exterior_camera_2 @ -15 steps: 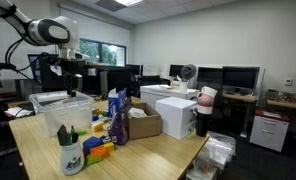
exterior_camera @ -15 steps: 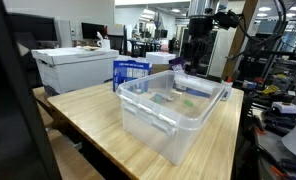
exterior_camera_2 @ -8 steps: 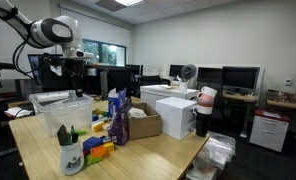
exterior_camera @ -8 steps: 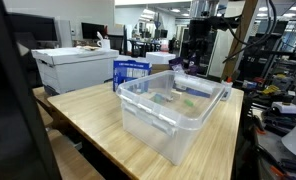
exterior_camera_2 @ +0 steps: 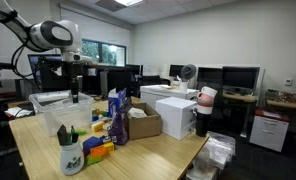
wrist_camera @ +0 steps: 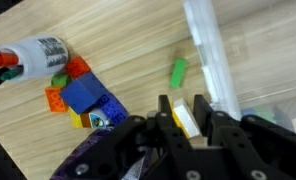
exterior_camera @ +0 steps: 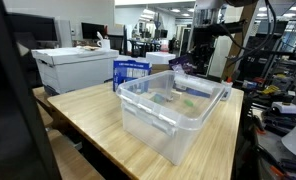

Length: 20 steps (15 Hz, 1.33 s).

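As the gripper (wrist_camera: 183, 106) hangs above the table (wrist_camera: 118, 35), its half-closed jaws hold nothing.

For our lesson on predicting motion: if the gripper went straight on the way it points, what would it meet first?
Probably the wooden table, close to the green block and outside the clear bin's rim. Depth is unclear, so the gripper might touch the block first.

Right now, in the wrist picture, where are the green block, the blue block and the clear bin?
green block (wrist_camera: 178, 72), wrist view, middle of its top face.
blue block (wrist_camera: 79, 93), wrist view, middle of its top face.
clear bin (wrist_camera: 208, 55), wrist view, on its pale rim.
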{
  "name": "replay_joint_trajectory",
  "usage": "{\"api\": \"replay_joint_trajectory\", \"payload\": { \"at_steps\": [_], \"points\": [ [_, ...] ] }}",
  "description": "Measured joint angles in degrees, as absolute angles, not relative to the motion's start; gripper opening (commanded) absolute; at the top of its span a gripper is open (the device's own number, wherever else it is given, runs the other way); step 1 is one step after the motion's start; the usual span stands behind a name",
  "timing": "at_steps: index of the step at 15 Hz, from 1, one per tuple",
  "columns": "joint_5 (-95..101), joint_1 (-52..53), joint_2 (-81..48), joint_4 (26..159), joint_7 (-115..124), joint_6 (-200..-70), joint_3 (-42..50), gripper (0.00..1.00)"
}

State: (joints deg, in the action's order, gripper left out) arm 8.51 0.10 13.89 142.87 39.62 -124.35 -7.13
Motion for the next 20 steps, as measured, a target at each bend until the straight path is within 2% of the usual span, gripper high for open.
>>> {"api": "replay_joint_trajectory", "payload": {
  "at_steps": [5, 20],
  "points": [
    [8.03, 1.67, 14.08, 143.08, 39.83, -118.34, -8.51, 0.0],
    [0.07, 11.74, 16.52, 143.42, 37.63, -108.48, -14.48, 0.02]
  ]
}}
